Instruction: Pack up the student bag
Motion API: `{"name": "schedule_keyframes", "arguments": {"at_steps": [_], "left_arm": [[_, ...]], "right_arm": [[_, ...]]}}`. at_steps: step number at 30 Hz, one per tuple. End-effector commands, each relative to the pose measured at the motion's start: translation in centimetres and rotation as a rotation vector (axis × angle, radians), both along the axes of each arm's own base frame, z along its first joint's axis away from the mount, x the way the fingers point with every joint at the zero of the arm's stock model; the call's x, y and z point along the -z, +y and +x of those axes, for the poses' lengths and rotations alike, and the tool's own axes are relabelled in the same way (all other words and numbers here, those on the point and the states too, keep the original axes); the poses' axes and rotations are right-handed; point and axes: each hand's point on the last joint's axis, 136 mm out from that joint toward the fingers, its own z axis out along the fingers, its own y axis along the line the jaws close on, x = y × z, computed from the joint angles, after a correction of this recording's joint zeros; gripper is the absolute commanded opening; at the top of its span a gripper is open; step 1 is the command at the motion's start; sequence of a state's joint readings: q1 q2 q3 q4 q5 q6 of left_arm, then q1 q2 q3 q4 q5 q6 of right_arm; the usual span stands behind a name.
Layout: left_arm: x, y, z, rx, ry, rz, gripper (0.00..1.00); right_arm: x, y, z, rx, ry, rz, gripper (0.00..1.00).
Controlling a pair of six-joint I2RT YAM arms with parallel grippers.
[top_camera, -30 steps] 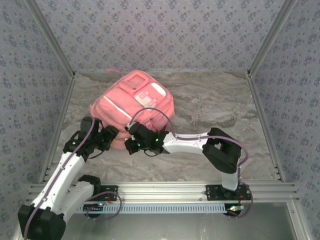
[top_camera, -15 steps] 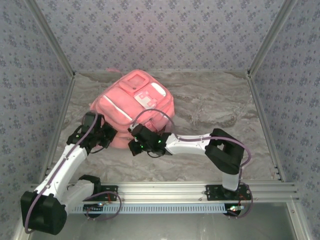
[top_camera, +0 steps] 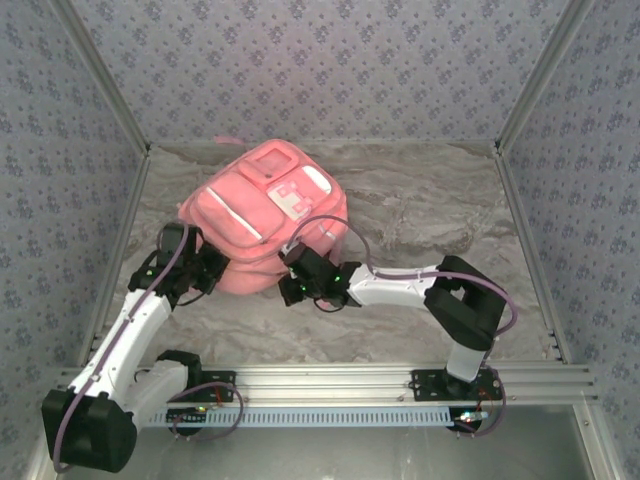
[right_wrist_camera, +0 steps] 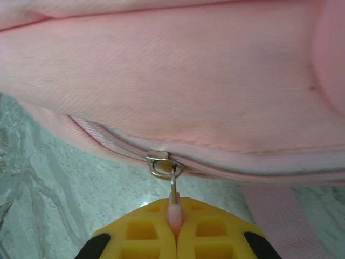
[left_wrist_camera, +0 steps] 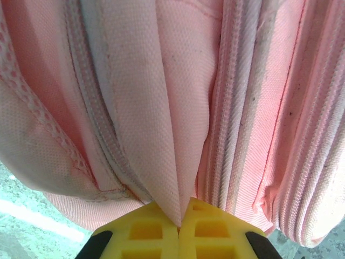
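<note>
The right gripper (top_camera: 293,276) has slid rightward along the bag's (top_camera: 268,205) near edge, its jaws pinching the zipper pull (right_wrist_camera: 173,211). The left gripper (top_camera: 218,268) has closed, pinching a fold of bag fabric. The bag lies toward the table's (top_camera: 440,220) far-left corner.

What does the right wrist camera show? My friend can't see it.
The right gripper is shut on the pink zipper pull of the student bag. The bag's pink fabric stretches across above, with grey marbled table below.
</note>
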State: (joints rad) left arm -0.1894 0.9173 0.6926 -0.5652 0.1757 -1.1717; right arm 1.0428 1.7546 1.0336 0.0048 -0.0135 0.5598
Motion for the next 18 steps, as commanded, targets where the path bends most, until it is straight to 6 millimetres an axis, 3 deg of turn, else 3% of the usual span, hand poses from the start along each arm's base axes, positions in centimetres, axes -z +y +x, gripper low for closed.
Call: {"name": "schedule_keyframes", "arguments": {"at_steps": [1, 7, 12, 14, 16, 18], "left_arm": [[-2.5, 0.6, 1.0, -0.027, -0.081, 0.003, 0.0], [-2.3, 0.2, 1.1, -0.016, -0.075, -0.015, 0.0], [-2.3, -0.5, 1.4, 0.003, -0.079, -0.027, 0.0], [-2.2, -0.9, 1.4, 0.016, -0.079, -0.028, 0.0], [-2.2, -1.4, 1.5, 0.028, -0.081, -0.029, 0.0], [-2.3, -1.9, 1.7, 0.042, -0.084, -0.03, 0.0]], "right_arm": [[0.4, -2.8, 1.2, 0.064, -0.016, -0.069, 0.0], [1.6, -7.0, 3.4, 0.235, 0.009, -0.158, 0.0], [1.4, -8.7, 4.2, 0.317, 0.001, -0.185, 0.0], [1.2, -9.1, 4.4, 0.339, -0.004, -0.179, 0.07], [0.7, -9.0, 4.6, 0.343, -0.016, -0.154, 0.24], [-0.3, -8.7, 4.8, 0.328, -0.052, -0.126, 0.35]]}}
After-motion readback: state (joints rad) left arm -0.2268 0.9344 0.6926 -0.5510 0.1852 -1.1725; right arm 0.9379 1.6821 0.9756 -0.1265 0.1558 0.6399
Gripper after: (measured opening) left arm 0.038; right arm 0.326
